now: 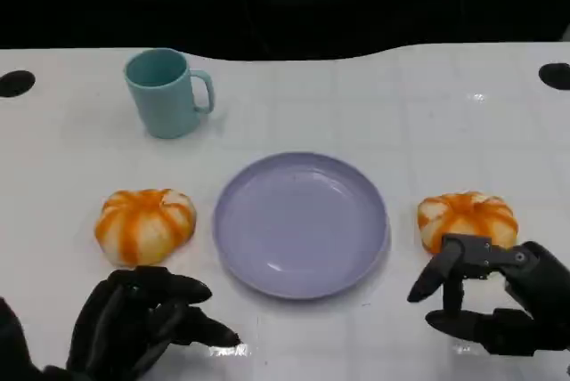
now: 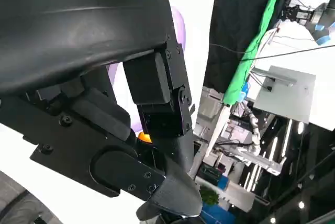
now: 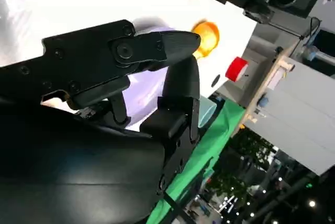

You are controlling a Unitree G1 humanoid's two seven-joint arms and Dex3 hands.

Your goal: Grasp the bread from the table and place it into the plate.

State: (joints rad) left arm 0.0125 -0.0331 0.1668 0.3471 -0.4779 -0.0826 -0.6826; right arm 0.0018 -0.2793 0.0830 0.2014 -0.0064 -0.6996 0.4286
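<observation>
Two orange-and-white striped bread rolls lie on the white table, one (image 1: pixel 145 223) left of the lavender plate (image 1: pixel 303 221) and one (image 1: pixel 468 219) right of it. The plate holds nothing. My left hand (image 1: pixel 142 319) hovers just in front of the left roll, fingers apart and holding nothing. My right hand (image 1: pixel 499 296) sits in front of the right roll with fingers spread, one raised fingertip (image 1: pixel 443 261) close to the roll's near edge. In the right wrist view the fingers (image 3: pixel 172 46) show in front of the plate (image 3: pixel 146 88), with the far roll (image 3: pixel 205 38) beyond.
A teal mug (image 1: pixel 167 92) stands at the back left, handle to the right. Dark round holes mark the table's far corners (image 1: pixel 16 83) (image 1: pixel 556 75). The table's far edge runs against a black backdrop.
</observation>
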